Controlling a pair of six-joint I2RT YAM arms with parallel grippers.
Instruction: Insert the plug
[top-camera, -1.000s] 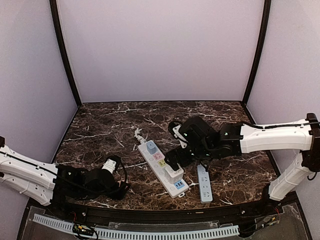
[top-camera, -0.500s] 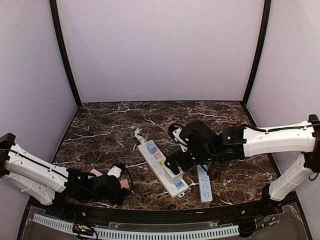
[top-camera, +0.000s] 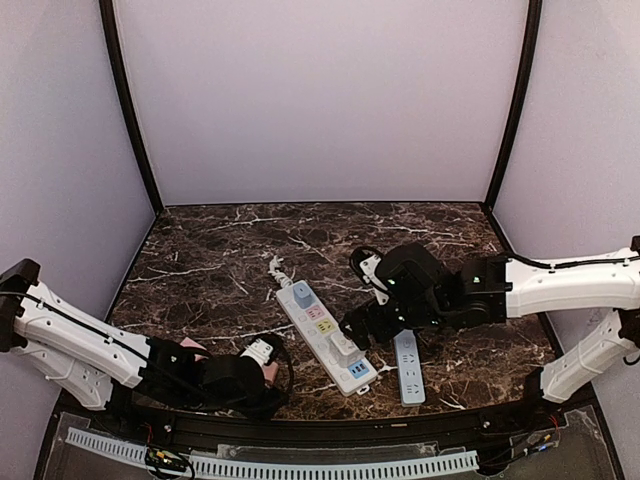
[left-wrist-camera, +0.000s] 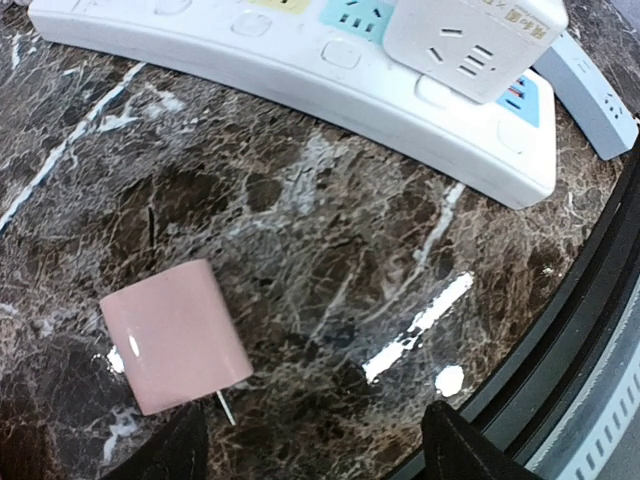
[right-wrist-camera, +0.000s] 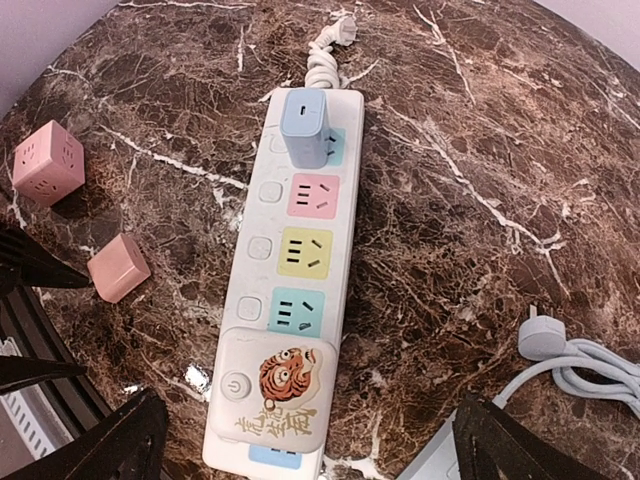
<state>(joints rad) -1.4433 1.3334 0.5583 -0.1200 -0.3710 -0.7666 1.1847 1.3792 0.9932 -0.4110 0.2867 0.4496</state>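
Observation:
A white power strip (right-wrist-camera: 262, 240) lies on the marble; it also shows in the top view (top-camera: 318, 330). A blue plug (right-wrist-camera: 305, 130) sits in its far socket. A white tiger-print adapter (right-wrist-camera: 270, 390) sits on its near end, above the strip's last blue socket. My right gripper (right-wrist-camera: 310, 425) is open and empty, hovering above that adapter without touching it. A pink plug (left-wrist-camera: 175, 335) lies loose on its side, prongs toward the near edge. My left gripper (left-wrist-camera: 315, 455) is open and empty just beside it, its left finger (left-wrist-camera: 165, 455) near the plug.
A pink cube adapter (right-wrist-camera: 47, 160) stands left of the strip. A small grey-blue strip (top-camera: 407, 367) lies right of the main strip, its white cable and plug (right-wrist-camera: 540, 335) beside it. The black table rim (left-wrist-camera: 590, 300) runs close to my left gripper.
My right gripper has let go of the white adapter and pulled back to the right. My left arm has slid right along the near edge toward the strip.

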